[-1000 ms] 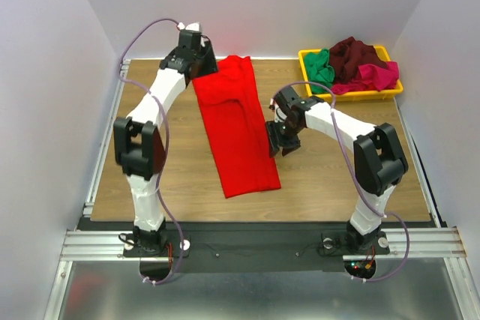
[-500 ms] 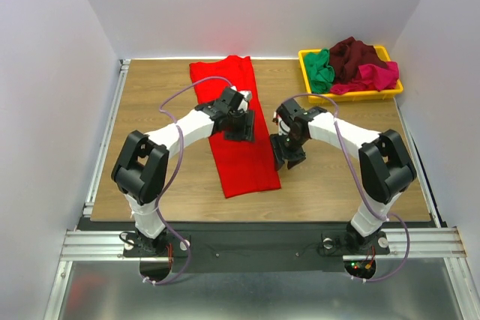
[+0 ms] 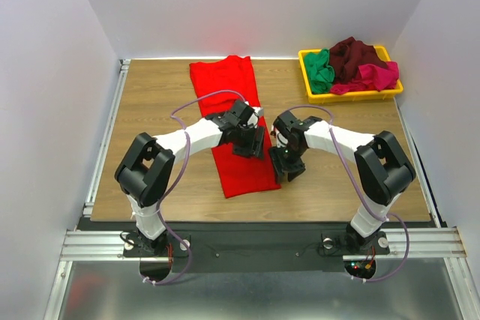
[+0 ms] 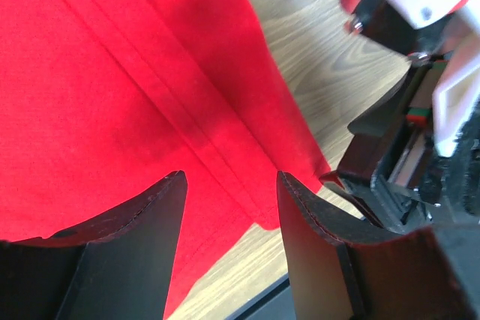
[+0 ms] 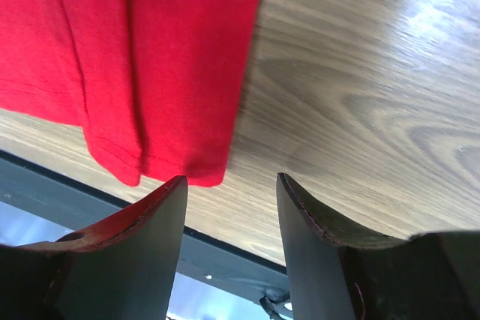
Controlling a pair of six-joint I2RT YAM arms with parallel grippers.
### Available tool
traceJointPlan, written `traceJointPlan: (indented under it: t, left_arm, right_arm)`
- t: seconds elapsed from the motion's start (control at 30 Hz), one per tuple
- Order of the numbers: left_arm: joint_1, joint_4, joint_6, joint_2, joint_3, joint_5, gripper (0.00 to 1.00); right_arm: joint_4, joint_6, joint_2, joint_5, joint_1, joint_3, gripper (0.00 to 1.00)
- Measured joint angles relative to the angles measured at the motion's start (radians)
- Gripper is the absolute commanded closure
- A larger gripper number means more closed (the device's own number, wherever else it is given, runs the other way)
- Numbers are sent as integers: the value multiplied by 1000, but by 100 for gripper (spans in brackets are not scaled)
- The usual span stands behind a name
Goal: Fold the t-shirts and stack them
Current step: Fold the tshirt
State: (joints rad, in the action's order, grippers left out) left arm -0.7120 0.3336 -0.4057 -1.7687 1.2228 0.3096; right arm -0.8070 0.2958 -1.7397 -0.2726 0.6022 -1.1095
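A bright red t-shirt point(image 3: 229, 103) lies on the wooden table, folded lengthwise into a long strip running from the back edge toward the front. My left gripper point(image 3: 253, 148) is open and empty above the strip's near part; the red cloth point(image 4: 112, 95) fills much of its wrist view. My right gripper point(image 3: 289, 166) is open and empty just right of the strip's near right corner point(image 5: 202, 170). The green point(image 3: 321, 69), dark maroon point(image 3: 356, 56) and magenta-pink point(image 3: 379, 76) t-shirts lie heaped in the yellow tray.
The yellow tray point(image 3: 351, 96) stands at the back right of the table. Bare wood point(image 3: 150, 110) lies left of the red strip, and the table's front edge point(image 5: 247, 249) is close below the right gripper. White walls enclose three sides.
My left arm has swung from the back left corner to the strip's near middle. My right gripper has moved slightly toward the front. The shirt's top now lies flat.
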Motion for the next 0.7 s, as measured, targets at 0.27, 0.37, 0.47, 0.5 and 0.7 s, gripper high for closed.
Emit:
traceJointPlan:
  t: [0.27, 0.37, 0.47, 0.5, 0.7]
  left_arm:
    - [-12, 27, -4, -29, -6, -7, 37]
    - [-23, 26, -4, -40, -11, -2, 37]
    - [-35, 26, -4, -49, -16, 7, 36]
    - [-38, 28, -4, -51, -18, 8, 36]
    - [-41, 29, -4, -64, -24, 16, 36]
  right_arm:
    - [24, 8, 0, -1, 15, 0, 44]
    - [36, 10, 0, -1, 15, 0, 44]
    - [53, 10, -2, -3, 17, 0, 44]
    - [58, 11, -3, -2, 19, 1, 44]
    - [95, 11, -8, -11, 30, 40, 49]
